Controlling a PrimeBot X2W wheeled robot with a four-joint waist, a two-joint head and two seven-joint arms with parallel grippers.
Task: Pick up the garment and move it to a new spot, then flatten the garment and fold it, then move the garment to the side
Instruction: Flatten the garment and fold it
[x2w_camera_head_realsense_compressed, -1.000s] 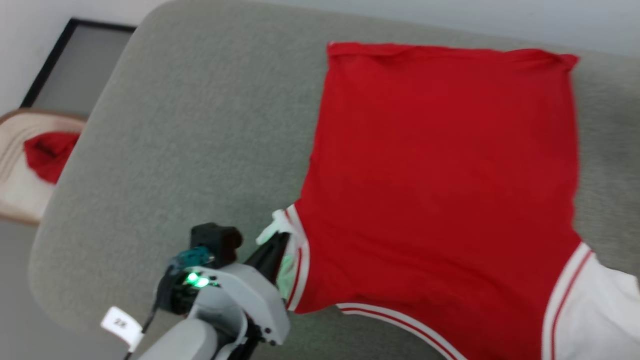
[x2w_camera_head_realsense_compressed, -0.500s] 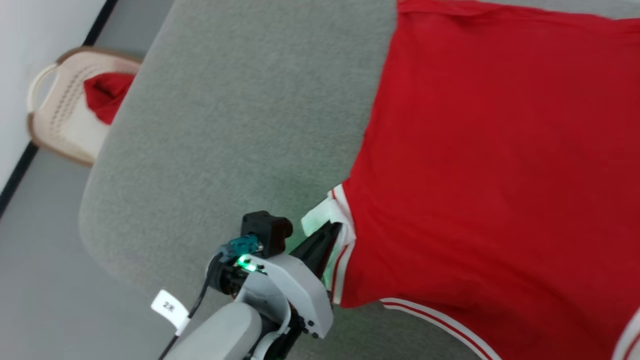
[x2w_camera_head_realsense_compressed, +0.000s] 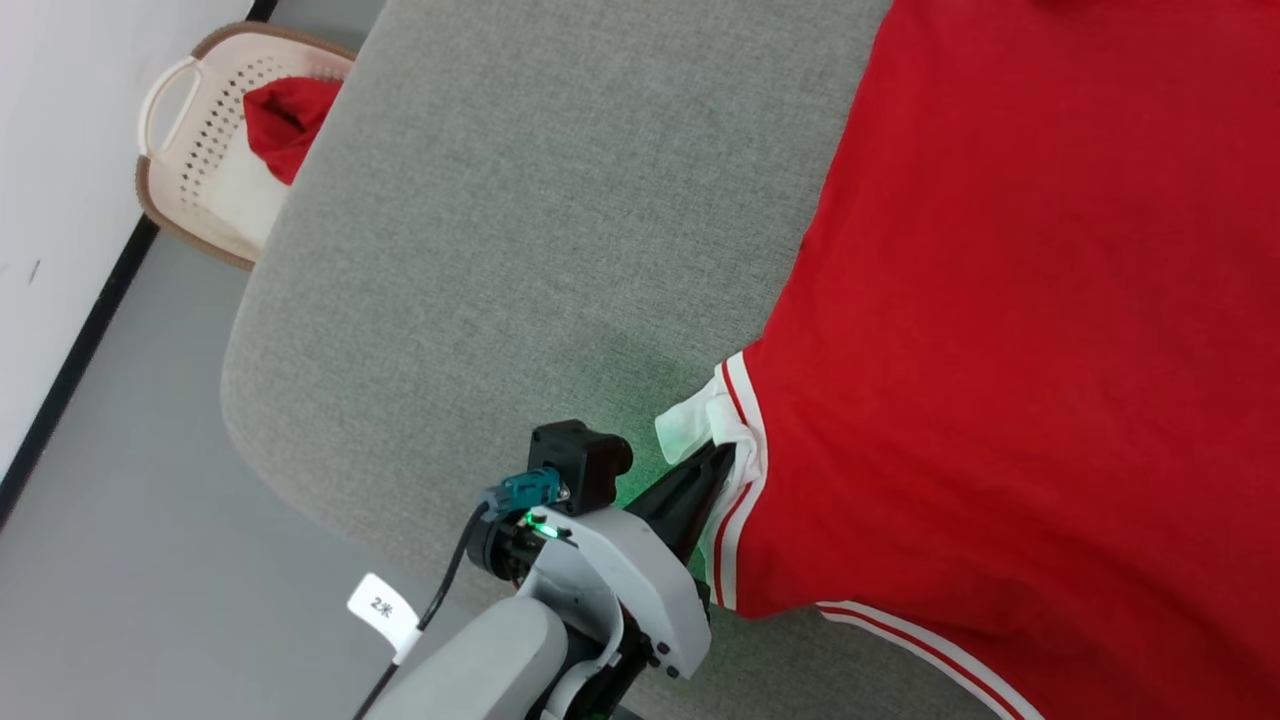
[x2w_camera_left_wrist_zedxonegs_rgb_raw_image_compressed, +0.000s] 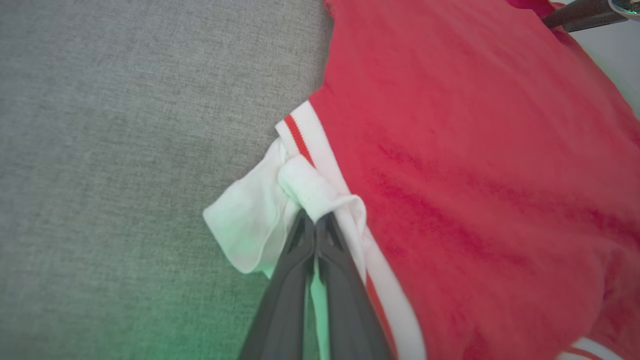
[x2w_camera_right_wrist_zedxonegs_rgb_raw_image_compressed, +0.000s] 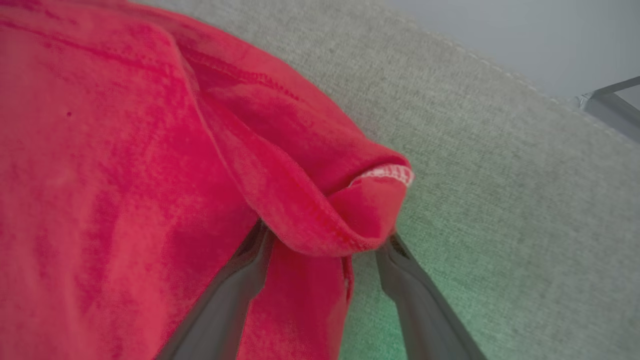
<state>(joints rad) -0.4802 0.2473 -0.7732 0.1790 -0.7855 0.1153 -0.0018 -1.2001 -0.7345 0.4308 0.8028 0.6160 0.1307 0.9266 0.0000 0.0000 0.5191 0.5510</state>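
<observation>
Red garment (x2w_camera_head_realsense_compressed: 1000, 300) spread flat on the grey fabric surface (x2w_camera_head_realsense_compressed: 520, 250), toward its right.
Left gripper (x2w_camera_left_wrist_zedxonegs_rgb_raw_image_compressed: 314, 222) is clamped tight on the bunched white sleeve at the garment's near left edge; right gripper (x2w_camera_right_wrist_zedxonegs_rgb_raw_image_compressed: 324, 235) stands wide apart, astride a rolled red hem corner. Far left, a basket (x2w_camera_head_realsense_compressed: 190, 150) holds a red cloth (x2w_camera_head_realsense_compressed: 285, 115).

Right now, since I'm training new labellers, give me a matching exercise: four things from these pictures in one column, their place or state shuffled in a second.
1 left gripper
2 right gripper
3 garment
4 red cloth lump

A spread on the grey cushion
B in the basket
C shut on a white sleeve
D jaws apart around a red hem corner

Pairs: 1-C, 2-D, 3-A, 4-B
</observation>
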